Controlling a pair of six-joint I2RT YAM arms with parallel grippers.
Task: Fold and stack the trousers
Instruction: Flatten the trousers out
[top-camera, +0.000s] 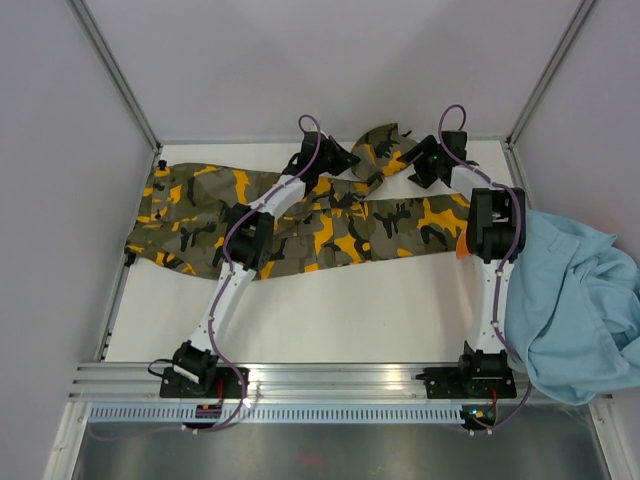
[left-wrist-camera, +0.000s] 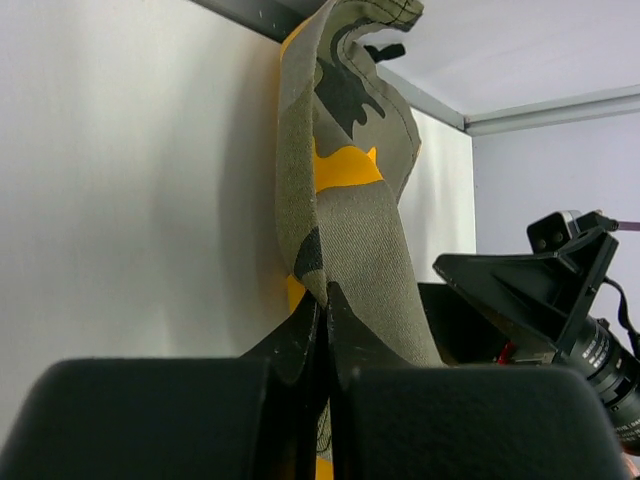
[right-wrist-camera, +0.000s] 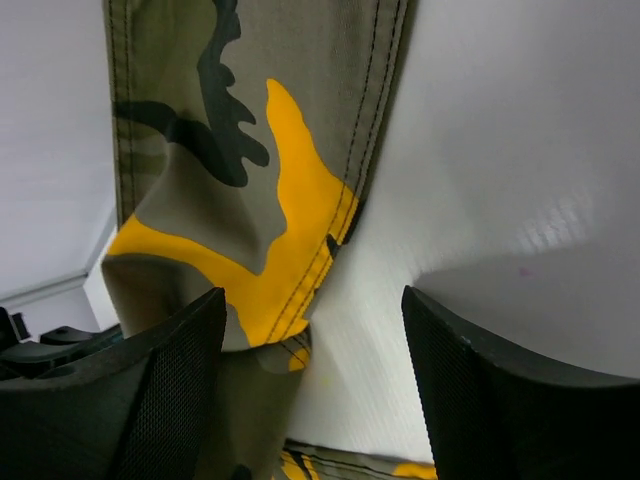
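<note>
We see the trousers (top-camera: 200, 215) stretched across the far half of the white table (top-camera: 350, 310), their wider end at the left and the legs running right beneath both arms. One leg end is raised off the surface near the back edge. The left gripper (left-wrist-camera: 325, 310) is clamped tight on it, and in the left wrist view the camouflage cloth rises out of the closed fingers (left-wrist-camera: 295, 345) as a twisted strip.

The right gripper (right-wrist-camera: 312, 300) sits just beside that raised piece, its jaws standing wide apart. In the right wrist view a seamed edge of the cloth, carrying a yellow-orange blotch, shows between the two pads (right-wrist-camera: 170, 390) — close against one and clear of the other — and we see nothing pinched there.

The other leg lies flat, reaching toward the right arm. A plain light-blue garment (top-camera: 570, 300) is heaped at the table's right edge, spilling over it, just beside that arm.
</note>
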